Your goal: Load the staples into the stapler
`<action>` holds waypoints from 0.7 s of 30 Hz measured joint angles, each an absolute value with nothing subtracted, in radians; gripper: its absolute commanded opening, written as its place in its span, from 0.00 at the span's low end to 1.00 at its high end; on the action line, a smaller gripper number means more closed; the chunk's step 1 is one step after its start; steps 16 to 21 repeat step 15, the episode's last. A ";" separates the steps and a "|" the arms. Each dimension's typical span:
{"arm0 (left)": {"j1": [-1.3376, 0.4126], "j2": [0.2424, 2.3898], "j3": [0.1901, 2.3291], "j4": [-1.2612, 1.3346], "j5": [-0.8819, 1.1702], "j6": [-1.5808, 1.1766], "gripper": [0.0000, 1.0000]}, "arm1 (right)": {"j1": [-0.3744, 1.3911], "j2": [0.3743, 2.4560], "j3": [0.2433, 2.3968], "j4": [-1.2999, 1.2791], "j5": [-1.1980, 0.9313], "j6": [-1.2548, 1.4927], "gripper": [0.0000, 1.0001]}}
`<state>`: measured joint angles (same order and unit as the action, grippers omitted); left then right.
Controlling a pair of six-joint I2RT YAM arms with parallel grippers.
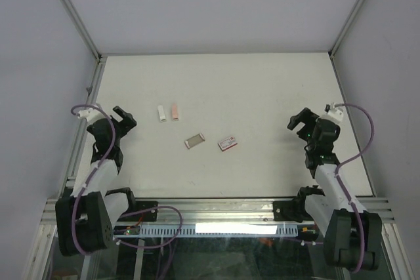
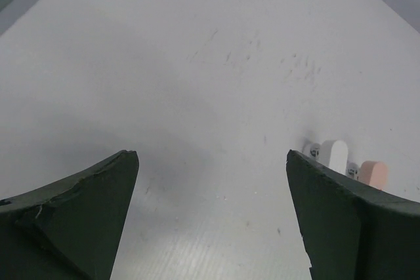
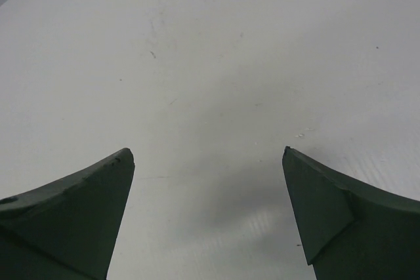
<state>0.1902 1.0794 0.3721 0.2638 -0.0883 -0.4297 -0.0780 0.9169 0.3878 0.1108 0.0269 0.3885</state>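
The staples (image 1: 195, 141) are a small flat silvery-grey rectangle lying mid-table. Just right of them lies a little red-and-white box (image 1: 227, 142). Two short bars that look like mini staplers stand side by side farther back: a white one (image 1: 161, 113) and a pink one (image 1: 175, 111). Both also show in the left wrist view, the white one (image 2: 335, 155) and the pink one (image 2: 374, 174), just behind the right finger. My left gripper (image 1: 126, 115) is open and empty, left of the bars, and shows open in its wrist view (image 2: 211, 155). My right gripper (image 1: 296, 119) is open and empty at the right, over bare table (image 3: 207, 150).
The white table (image 1: 216, 83) is walled at the left, back and right by grey panels with metal corner posts. A metal rail (image 1: 216, 211) runs along the near edge between the arm bases.
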 measured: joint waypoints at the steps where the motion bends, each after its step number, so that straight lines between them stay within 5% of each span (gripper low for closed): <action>1: 0.188 1.034 0.326 0.284 -0.113 -0.426 0.99 | -0.078 0.889 0.327 0.157 0.057 0.387 0.98; 8: 0.189 0.987 0.129 0.561 -0.226 -0.393 0.99 | -0.076 0.933 0.017 0.551 0.184 0.342 0.98; 15: 0.121 1.158 0.113 0.793 -0.326 -0.376 0.99 | -0.043 1.116 0.022 0.852 0.223 0.284 0.98; 21: 0.121 1.158 0.113 0.793 -0.326 -0.376 0.99 | -0.043 1.116 0.022 0.852 0.223 0.284 0.98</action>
